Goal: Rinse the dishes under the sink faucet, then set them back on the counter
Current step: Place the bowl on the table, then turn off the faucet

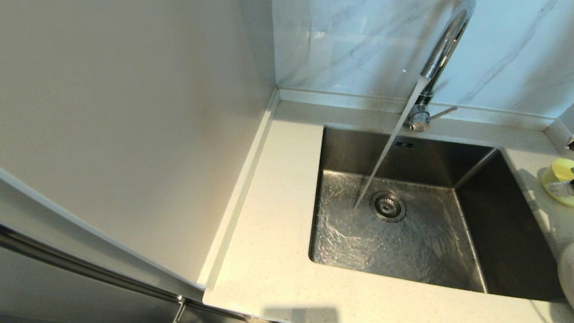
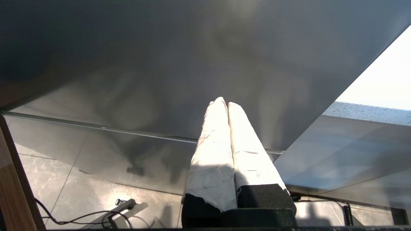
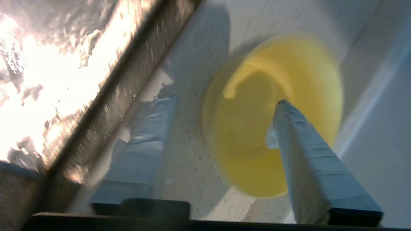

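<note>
The pale-yellow bowl [image 1: 558, 172] stands on the counter [image 1: 278, 215] to the right of the sink [image 1: 341, 148], at the edge of the head view. My right gripper [image 3: 226, 100] is open over the bowl [image 3: 257, 154]. One finger [image 3: 301, 154] reaches inside it and the other finger [image 3: 151, 134] is outside, over the counter beside the sink's edge. Nothing is gripped. A cream-white curved edge, the plate [image 1: 567, 273], shows at the near right. Water runs from the faucet [image 1: 441, 49] into the sink. My left gripper [image 2: 224, 102] is shut and empty, parked low.
The stream lands beside the drain strainer [image 1: 388, 206], and the basin floor is covered in rippling water. The faucet's lever [image 1: 441, 113] sticks out to the right. A tall pale panel [image 1: 134, 134] walls off the counter's left side. A grey cabinet face [image 2: 160, 64] fills the left wrist view.
</note>
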